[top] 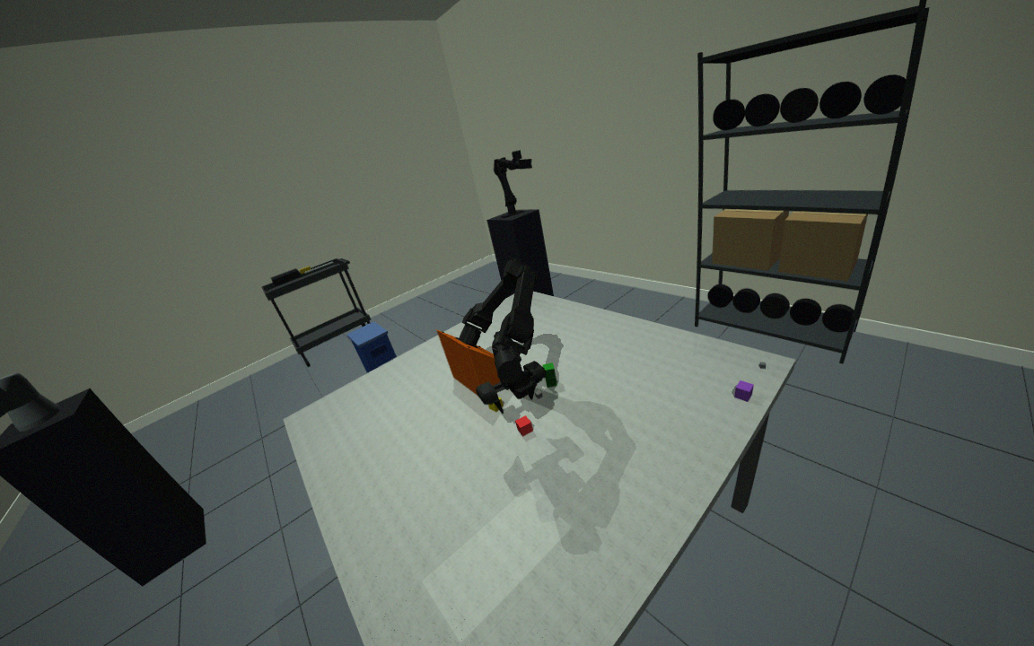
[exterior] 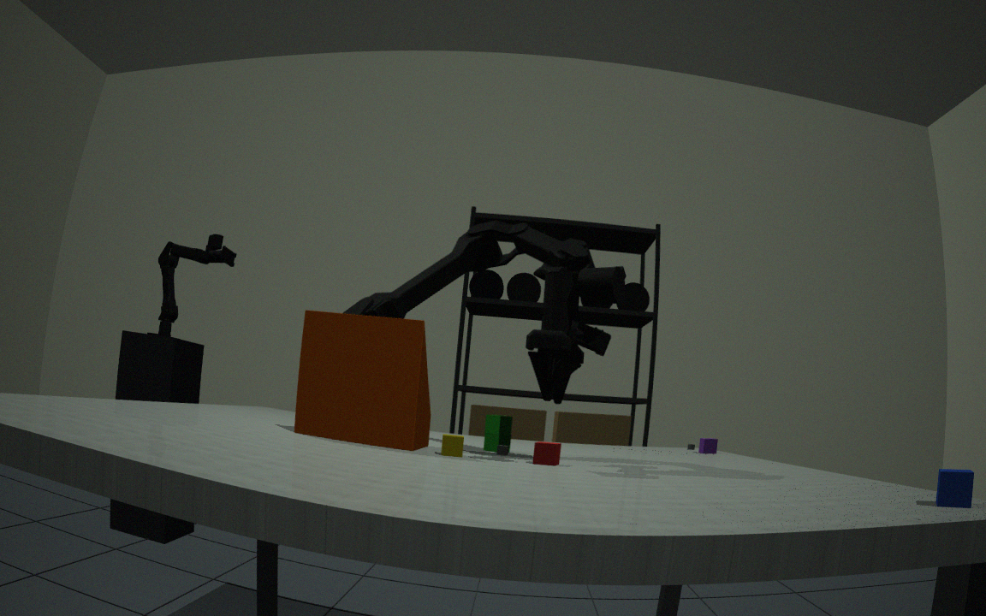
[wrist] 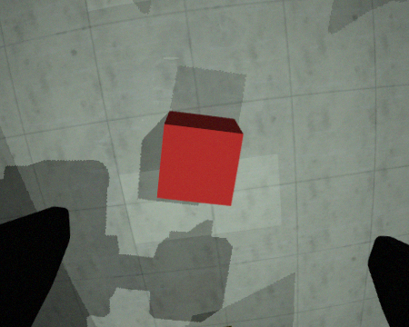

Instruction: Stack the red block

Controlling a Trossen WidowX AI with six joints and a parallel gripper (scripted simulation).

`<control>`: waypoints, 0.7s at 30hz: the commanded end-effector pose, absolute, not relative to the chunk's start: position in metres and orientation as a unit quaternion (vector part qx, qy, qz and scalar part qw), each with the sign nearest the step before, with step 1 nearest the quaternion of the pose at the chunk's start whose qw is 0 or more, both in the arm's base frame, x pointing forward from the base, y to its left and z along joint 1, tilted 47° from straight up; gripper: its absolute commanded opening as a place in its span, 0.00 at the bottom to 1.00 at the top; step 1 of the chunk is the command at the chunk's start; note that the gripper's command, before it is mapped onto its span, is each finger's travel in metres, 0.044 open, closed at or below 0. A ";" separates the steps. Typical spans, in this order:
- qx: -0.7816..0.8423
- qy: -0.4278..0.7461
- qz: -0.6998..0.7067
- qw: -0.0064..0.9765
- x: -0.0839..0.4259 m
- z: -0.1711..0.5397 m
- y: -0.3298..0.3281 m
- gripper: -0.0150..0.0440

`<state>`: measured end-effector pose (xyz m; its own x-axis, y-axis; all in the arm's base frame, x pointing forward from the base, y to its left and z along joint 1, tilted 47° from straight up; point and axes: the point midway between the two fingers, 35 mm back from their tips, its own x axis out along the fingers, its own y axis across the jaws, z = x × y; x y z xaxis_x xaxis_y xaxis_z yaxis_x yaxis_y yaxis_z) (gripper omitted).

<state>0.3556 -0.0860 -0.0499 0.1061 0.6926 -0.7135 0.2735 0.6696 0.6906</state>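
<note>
Wrist view shows the red block (top: pixel 524 426) (exterior: pixel 546 453) (wrist: pixel 200 163) on the counter (top: pixel 392 466) (exterior: pixel 328 478) (wrist: pixel 332 136), above and slightly left of the midpoint between the tips of the claw (top: pixel 517 403) (exterior: pixel 552 399) (wrist: pixel 225 240), which is wide and empty. Its top looks nearly square, without clear long axis; its side edges lean slightly right towards the frame's top.

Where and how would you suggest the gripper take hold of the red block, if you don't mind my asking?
I would come straight down over the red block and close on two opposite upright sides. It is a small cube sitting flat, its top facing the wrist view, and nothing there crowds its sides. The open jaws look wide enough to straddle it.
</note>
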 end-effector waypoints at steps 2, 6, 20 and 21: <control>0.390 0.647 0.164 0.634 0.358 -0.047 -0.083 1.00; 0.390 0.647 0.164 0.635 0.359 -0.053 -0.076 1.00; 0.391 0.647 0.165 0.634 0.361 -0.082 -0.045 1.00; 0.391 0.647 0.165 0.634 0.362 -0.083 -0.044 1.00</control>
